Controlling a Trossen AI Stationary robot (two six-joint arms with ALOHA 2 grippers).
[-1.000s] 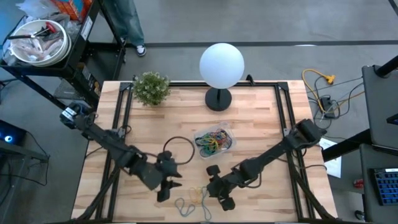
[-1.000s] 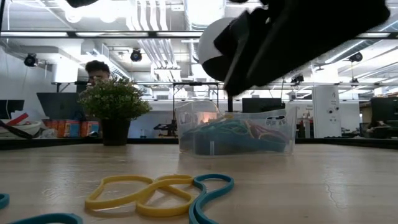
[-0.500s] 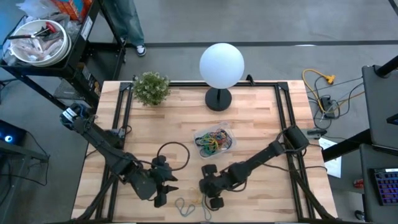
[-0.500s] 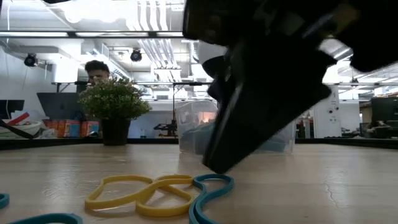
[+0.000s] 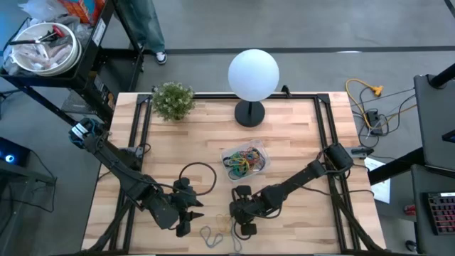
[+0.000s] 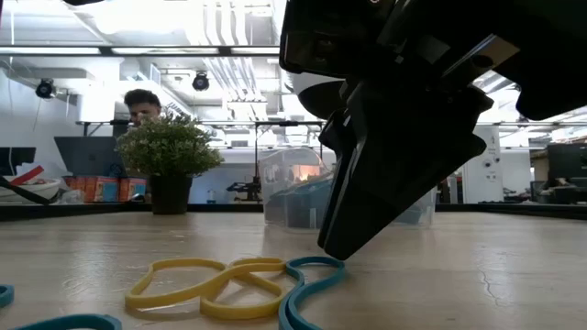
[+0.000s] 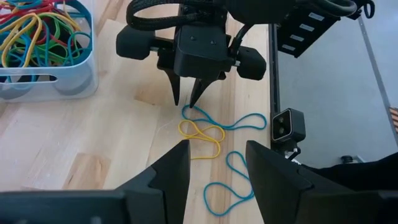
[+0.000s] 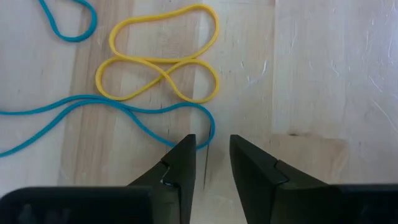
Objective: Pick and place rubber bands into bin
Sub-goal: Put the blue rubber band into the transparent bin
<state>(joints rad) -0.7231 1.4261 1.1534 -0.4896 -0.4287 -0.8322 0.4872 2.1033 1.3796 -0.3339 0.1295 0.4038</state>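
Near the table's near edge lie a yellow rubber band (image 8: 158,62), twisted into a figure eight, and two blue rubber bands (image 7: 229,185). My right gripper (image 8: 208,149) is open and points down from above. Its fingertips stand on either side of the looped end (image 8: 210,127) of one blue band (image 7: 239,121). In the high view this gripper (image 5: 242,227) is right of the bands (image 5: 215,232). My left gripper (image 5: 186,219) is open and waits left of them, touching nothing. The transparent bin (image 5: 260,152), mid-table, holds many coloured bands (image 7: 34,28). My right gripper comes at the blue band's looped end (image 8: 210,127) from above, pointing down, one finger (image 8: 180,165) on each side. The band lies flat and slack on the table. Whether the fingertips touch it, I cannot tell.
A white globe lamp (image 5: 253,74) and a small potted plant (image 5: 173,99) stand at the far edge. A black loop (image 5: 199,176) shows beside my left arm. Bare wood lies right of the bands. A person (image 6: 139,105) shows beyond the table.
My right gripper has come down over the blue band's end. My left gripper has drawn back a little toward the left and near edge. The bands on the table have not moved.
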